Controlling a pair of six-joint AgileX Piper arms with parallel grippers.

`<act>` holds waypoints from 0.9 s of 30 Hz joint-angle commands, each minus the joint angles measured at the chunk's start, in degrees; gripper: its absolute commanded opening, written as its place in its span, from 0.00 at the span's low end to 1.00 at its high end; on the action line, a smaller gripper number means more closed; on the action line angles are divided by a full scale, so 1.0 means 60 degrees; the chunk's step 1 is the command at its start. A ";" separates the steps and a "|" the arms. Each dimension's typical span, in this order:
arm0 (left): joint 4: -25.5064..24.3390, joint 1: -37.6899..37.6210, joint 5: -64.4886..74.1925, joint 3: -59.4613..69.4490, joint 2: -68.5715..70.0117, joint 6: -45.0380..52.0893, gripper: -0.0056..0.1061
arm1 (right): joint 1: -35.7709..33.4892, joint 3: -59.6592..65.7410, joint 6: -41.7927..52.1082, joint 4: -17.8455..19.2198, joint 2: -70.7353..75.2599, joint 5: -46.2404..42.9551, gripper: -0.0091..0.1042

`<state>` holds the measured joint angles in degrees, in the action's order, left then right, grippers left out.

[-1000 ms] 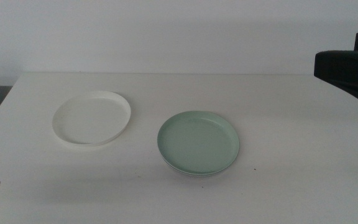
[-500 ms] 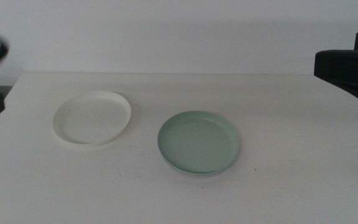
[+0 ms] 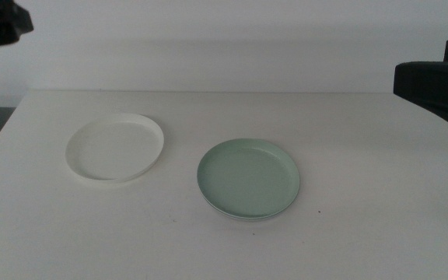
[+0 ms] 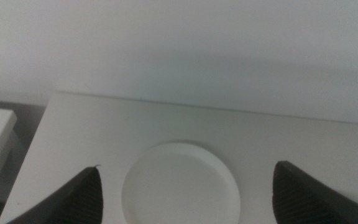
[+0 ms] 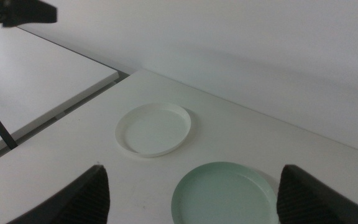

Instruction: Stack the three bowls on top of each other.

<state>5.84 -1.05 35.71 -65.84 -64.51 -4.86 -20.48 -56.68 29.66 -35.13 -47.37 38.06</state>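
Note:
A white bowl (image 3: 116,146) lies on the table at the left, also in the left wrist view (image 4: 180,186) and right wrist view (image 5: 153,129). A mint green bowl (image 3: 248,176) lies right of it, apart from it, and shows in the right wrist view (image 5: 224,194). A thin pale rim (image 3: 243,217) shows under its front edge; no grey bowl lies on its own. My left gripper (image 4: 186,167) is open, high above and in front of the white bowl. My right gripper (image 5: 191,168) is open, high to the right of both bowls.
The left arm (image 3: 2,19) shows dark in the top left corner, and in the right wrist view (image 5: 17,12). The right arm (image 3: 434,85) sits dark at the right edge. A second white table (image 5: 30,68) stands beyond the left table edge.
The left arm has risen from the bottom left edge up the left side to the top left corner. The bowls and the right arm have not moved.

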 commanded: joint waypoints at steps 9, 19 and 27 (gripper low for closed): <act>-0.0643 0.0004 0.3210 -0.3419 -0.3272 -0.0075 0.89 | -0.0008 0.0092 0.0028 -0.0040 0.0047 -0.0128 0.90; -0.0653 0.0943 0.4394 -0.4884 -0.6654 0.0081 0.89 | -0.0008 0.0092 0.0028 -0.0040 0.0047 -0.0128 0.90; 0.1090 0.1315 0.3716 -0.4987 -0.8337 0.1786 0.89 | -0.0008 0.0092 0.0028 -0.0040 0.0047 -0.0128 0.90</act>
<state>10.63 6.79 59.50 -95.23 -113.37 4.09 -20.48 -56.59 29.66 -35.13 -47.37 37.96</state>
